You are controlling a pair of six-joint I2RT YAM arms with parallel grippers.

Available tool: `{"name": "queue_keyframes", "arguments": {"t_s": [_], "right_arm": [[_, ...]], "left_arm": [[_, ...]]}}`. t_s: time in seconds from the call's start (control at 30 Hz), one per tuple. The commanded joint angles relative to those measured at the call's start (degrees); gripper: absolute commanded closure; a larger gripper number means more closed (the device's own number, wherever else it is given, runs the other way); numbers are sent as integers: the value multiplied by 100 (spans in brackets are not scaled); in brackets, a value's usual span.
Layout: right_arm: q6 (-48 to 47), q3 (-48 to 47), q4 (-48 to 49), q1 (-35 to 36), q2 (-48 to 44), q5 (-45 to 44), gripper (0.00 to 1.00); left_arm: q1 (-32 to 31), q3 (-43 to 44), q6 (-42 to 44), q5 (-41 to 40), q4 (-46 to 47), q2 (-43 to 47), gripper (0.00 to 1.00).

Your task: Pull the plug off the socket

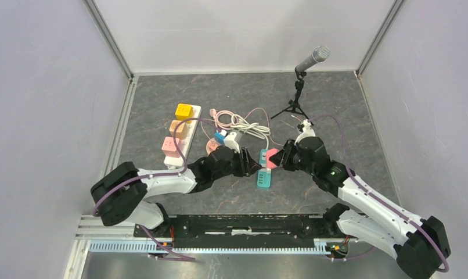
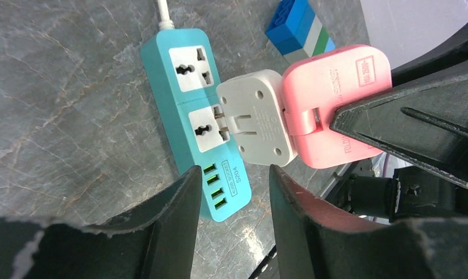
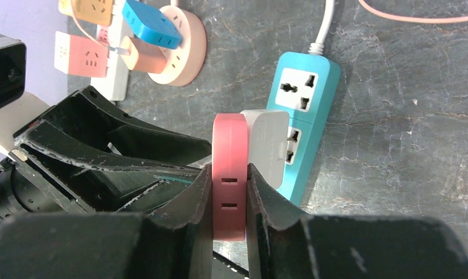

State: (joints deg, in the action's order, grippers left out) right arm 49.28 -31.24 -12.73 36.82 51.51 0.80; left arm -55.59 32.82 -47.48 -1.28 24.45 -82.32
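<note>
A teal power strip point(image 2: 188, 104) lies flat on the grey table, its USB end nearest the left arm. My right gripper point(image 3: 229, 168) is shut on the flat sides of a pink plug point(image 3: 229, 145) joined to a white adaptor point(image 2: 258, 119). The adaptor's metal prongs show, bare, right beside the strip's lower socket point(image 2: 208, 125); I cannot tell whether their tips still touch it. My left gripper point(image 2: 234, 174) is open, its fingers in the air near the strip and apart from it. From above, both grippers meet over the teal power strip point(image 1: 264, 179).
A white power strip point(image 1: 182, 136) with yellow, orange and pink cubes lies at the left. A round pink socket point(image 3: 182, 43) with a blue adaptor sits beside it, with coiled cables point(image 1: 243, 122) behind. A microphone on a tripod point(image 1: 304, 75) stands at the back right.
</note>
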Motion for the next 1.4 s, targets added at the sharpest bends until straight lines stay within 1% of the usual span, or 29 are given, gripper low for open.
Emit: {"name": "queue_keyframes", "arguments": {"t_s": [0.0, 0.17, 0.23, 0.3, 0.33, 0.37, 0.4, 0.43, 0.47, 0.57, 0.63, 0.73, 0.8, 0.9, 1.0, 1.03, 1.1, 1.2, 1.27, 1.37], "right_arm": [[48, -119, 523, -43, -280, -162, 100], [13, -76, 769, -53, -368, -97, 100], [-88, -49, 993, -65, -355, 178, 100], [-216, -48, 1224, -104, -332, 458, 100], [-294, -40, 1512, -128, -312, 658, 100], [-335, -40, 1676, -154, -289, 810, 100], [-369, -46, 1884, -195, -276, 999, 100], [-395, -53, 2121, -230, -264, 1198, 100], [-418, -80, 2277, -260, -247, 1332, 100], [-433, -175, 2696, -320, -179, 1709, 100], [-357, -206, 3019, -353, -88, 1990, 100], [-188, -196, 3762, -381, 67, 2498, 100], [-67, -161, 4403, -390, 204, 2940, 100], [219, -198, 5077, -433, 477, 3545, 100], [902, -65, 6307, -452, 742, 4013, 100], [1172, -35, 6723, -461, 830, 4132, 100], [1544, 4, 7260, -469, 997, 4302, 100], [1698, 10, 7299, -491, 1074, 4401, 100], [1650, 39, 7155, -500, 1074, 4394, 100], [1591, 48, 6958, -525, 1121, 4352, 100]], "left_arm": [[109, 128, 285, -344, -220, 412, 46], [415, 107, 258, -308, -501, 766, 43], [635, 108, 240, -116, -625, 950, 42], [955, 115, 204, 286, -750, 1198, 38], [1160, 131, 183, 528, -825, 1319, 34], [1345, 139, 164, 772, -902, 1473, 23], [1563, 144, 156, 1029, -942, 1619, 18], [1775, 141, 209, 1328, -941, 1799, 1], [1947, 172, 257, 1512, -1017, 1983, 0], [2350, 370, 340, 1550, -1603, 2489, 0], [2711, 500, 293, 1727, -1875, 2718, 0], [3103, 632, 69, 2393, -1798, 2807, 0], [3144, 692, -56, 3135, -1543, 2671, 0], [3169, 706, -94, 3767, -1305, 2539, 0], [3229, 684, -224, 4356, -759, 2506, 0], [3254, 656, -355, 4532, -506, 2475, 0], [3292, 555, -730, 4830, 148, 2366, 0], [3368, 334, -1435, 5176, 1254, 2162, 0], [3375, 243, -1814, 5379, 1834, 2018, 0], [3374, 34, -2604, 5613, 2972, 1850, 0]]}}
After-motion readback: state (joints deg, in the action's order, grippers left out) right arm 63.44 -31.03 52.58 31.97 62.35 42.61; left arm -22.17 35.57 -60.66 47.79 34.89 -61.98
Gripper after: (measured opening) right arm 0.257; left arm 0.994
